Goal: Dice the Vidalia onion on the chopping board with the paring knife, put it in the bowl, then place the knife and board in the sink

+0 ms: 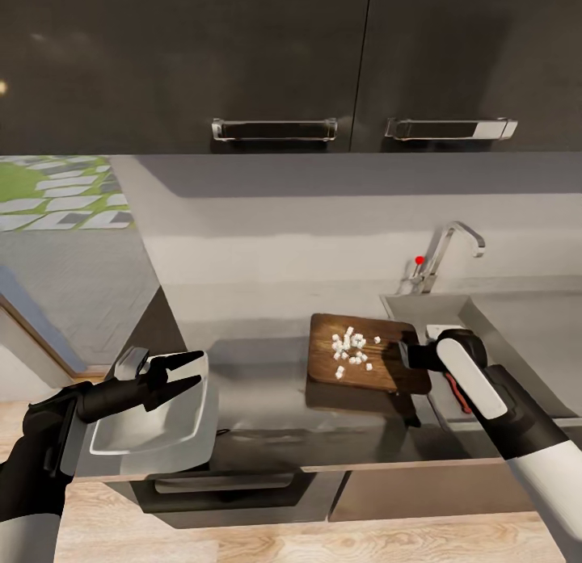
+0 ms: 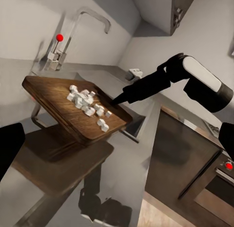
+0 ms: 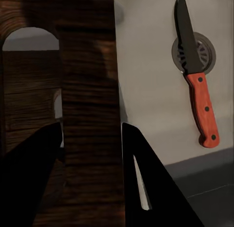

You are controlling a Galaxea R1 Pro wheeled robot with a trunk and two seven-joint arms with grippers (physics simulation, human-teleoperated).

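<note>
Glossy dark cabinets with chrome bar handles hang over the smooth grey worktop, with the stainless-steel sink and its curved chrome tap off to the right. The dark wood-grain chopping board is tilted and held up off the worktop, with its far end by the sink. The right gripper has its jaws pinching the board's handle end. A small heap of white diced onion sits on the board. The left gripper hovers over the white squarish bowl, jaws spread. The paring knife, grey blade, red-orange handle, lies in the sink basin with its blade across the round drain.
</note>
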